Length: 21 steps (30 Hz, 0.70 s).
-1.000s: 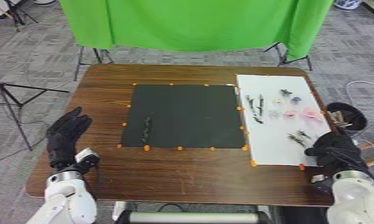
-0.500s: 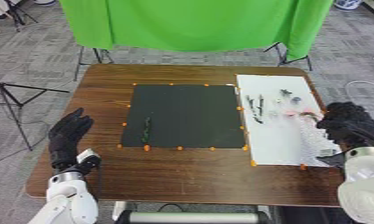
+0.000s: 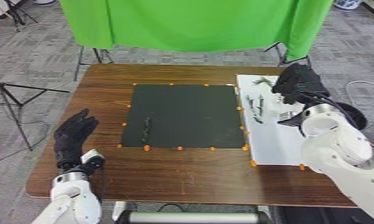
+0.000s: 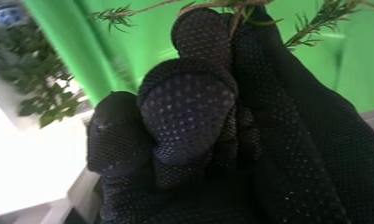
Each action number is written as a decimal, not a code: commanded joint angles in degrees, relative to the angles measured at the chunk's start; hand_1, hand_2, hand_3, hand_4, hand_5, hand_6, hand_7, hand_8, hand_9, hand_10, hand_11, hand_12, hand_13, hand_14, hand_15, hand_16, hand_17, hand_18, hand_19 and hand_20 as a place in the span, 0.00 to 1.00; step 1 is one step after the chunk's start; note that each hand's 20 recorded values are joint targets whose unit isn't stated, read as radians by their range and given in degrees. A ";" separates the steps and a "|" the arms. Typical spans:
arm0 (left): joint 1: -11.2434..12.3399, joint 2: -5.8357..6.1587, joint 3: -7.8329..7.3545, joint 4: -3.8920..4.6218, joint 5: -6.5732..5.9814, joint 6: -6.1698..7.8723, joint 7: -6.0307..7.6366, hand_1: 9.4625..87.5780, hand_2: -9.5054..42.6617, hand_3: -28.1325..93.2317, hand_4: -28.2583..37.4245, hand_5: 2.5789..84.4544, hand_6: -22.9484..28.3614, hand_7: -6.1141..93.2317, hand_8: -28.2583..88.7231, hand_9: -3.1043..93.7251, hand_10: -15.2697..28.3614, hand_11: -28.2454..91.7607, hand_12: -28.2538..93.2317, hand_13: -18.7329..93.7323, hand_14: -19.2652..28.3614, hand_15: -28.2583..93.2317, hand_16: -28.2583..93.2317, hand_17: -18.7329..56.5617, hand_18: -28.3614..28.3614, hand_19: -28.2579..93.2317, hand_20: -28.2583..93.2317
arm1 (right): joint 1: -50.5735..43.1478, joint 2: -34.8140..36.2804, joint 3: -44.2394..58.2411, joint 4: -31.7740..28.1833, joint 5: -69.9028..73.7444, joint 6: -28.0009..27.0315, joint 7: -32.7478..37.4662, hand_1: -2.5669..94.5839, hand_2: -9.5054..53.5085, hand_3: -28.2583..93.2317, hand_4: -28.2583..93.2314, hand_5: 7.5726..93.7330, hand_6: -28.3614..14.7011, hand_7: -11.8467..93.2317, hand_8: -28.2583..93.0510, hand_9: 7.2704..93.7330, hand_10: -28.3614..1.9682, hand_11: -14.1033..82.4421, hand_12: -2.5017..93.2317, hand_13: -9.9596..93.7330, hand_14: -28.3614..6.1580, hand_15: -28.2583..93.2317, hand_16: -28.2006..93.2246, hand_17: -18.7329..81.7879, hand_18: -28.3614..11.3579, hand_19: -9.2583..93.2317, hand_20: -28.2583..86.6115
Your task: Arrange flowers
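Note:
In the head view, my right hand (image 3: 297,82) is over the far right part of the white board (image 3: 277,152), curled round a sprig (image 3: 264,81). The right wrist view has this hand (image 4: 188,105) pinching the brown stem of the needle-leaved sprig (image 4: 318,31) at its fingertips. My left hand (image 3: 74,134) stays over the table's left side, fingers relaxed and open. One dark green stem (image 3: 146,130) lies upright on the left of the black mat (image 3: 192,117). Dark stems (image 3: 259,109) lie on the board's left half. My right hand and arm cover most of the pink flowers.
Orange markers (image 3: 147,148) line the mat and board edges. A black round container (image 3: 350,116) stands past the table's right edge. The brown table (image 3: 201,172) extends in front of the mat. A green cloth (image 3: 192,25) hangs behind it.
My right hand has swung from the board's near right corner to its far right part, and its arm now lies across the board's right side. The left hand has barely shifted.

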 commanded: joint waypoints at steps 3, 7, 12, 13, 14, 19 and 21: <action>0.21 -0.52 0.11 -0.03 0.48 0.12 -1.09 0.33 0.28 0.84 0.18 0.64 0.49 0.27 0.16 0.59 0.68 0.46 0.33 0.58 0.76 0.47 0.21 0.49 0.75 0.45 0.42 | 35.14 -14.02 -28.40 9.44 3.87 -5.11 -3.50 0.65 0.00 0.72 0.11 0.85 0.57 0.33 0.36 1.00 0.61 0.48 0.24 1.00 0.76 0.69 0.38 0.91 0.50 0.92 0.51; -0.31 -0.53 0.33 0.20 0.80 -0.34 -1.06 0.32 0.28 0.84 0.19 0.64 0.49 0.27 0.16 0.59 0.68 0.46 0.33 0.58 0.77 0.47 0.21 0.48 0.76 0.46 0.42 | 37.91 -19.35 -32.19 12.91 6.07 -6.46 -3.26 0.66 0.00 0.72 0.11 0.85 0.57 0.33 0.36 1.00 0.62 0.48 0.24 1.00 0.76 0.68 0.38 0.91 0.50 0.92 0.50; -0.60 -0.26 0.42 0.22 0.74 -0.38 -1.10 0.32 0.28 0.84 0.18 0.64 0.48 0.27 0.16 0.60 0.68 0.46 0.33 0.58 0.77 0.48 0.21 0.48 0.76 0.46 0.41 | 38.61 -22.69 -34.88 13.56 6.35 -6.66 -1.70 0.66 0.00 0.72 0.11 0.85 0.57 0.33 0.36 1.00 0.62 0.48 0.25 1.00 0.76 0.68 0.38 0.91 0.50 0.92 0.50; -0.79 -0.19 0.36 0.33 0.89 -0.52 -1.27 0.32 0.28 0.84 0.18 0.64 0.48 0.27 0.16 0.60 0.68 0.46 0.33 0.58 0.77 0.48 0.21 0.48 0.76 0.46 0.41 | 38.45 -22.78 -35.16 12.93 6.23 -7.13 -0.82 0.66 0.00 0.72 0.11 0.85 0.57 0.33 0.36 1.00 0.62 0.48 0.25 1.00 0.76 0.68 0.38 0.91 0.50 0.92 0.50; -0.74 -0.20 0.23 0.30 0.92 -0.51 -1.39 0.32 0.28 0.84 0.18 0.64 0.48 0.27 0.16 0.60 0.68 0.46 0.33 0.58 0.77 0.48 0.21 0.48 0.76 0.46 0.41 | 37.81 -23.19 -34.83 12.62 5.84 -7.93 -0.38 0.66 0.00 0.72 0.11 0.85 0.57 0.33 0.36 1.00 0.62 0.48 0.25 1.00 0.76 0.68 0.38 0.91 0.50 0.92 0.50; -0.19 -0.02 -0.07 0.07 0.75 -0.17 -1.61 0.32 0.28 0.84 0.17 0.64 0.48 0.27 0.16 0.60 0.68 0.46 0.33 0.58 0.76 0.48 0.21 0.48 0.76 0.47 0.41 | 34.14 -22.31 -35.60 8.63 7.16 -9.10 1.69 0.66 0.00 0.72 0.11 0.85 0.57 0.33 0.36 1.00 0.62 0.48 0.26 1.00 0.76 0.68 0.38 0.91 0.51 0.92 0.49; -0.04 0.04 -0.06 -0.01 0.66 -0.23 -1.52 0.32 0.28 0.84 0.18 0.64 0.48 0.27 0.16 0.60 0.68 0.46 0.33 0.58 0.76 0.48 0.21 0.47 0.76 0.47 0.41 | 33.33 -22.23 -36.45 8.06 7.84 -9.09 2.29 0.66 0.00 0.72 0.11 0.85 0.57 0.33 0.36 1.00 0.62 0.48 0.26 1.00 0.77 0.68 0.38 0.91 0.51 0.92 0.49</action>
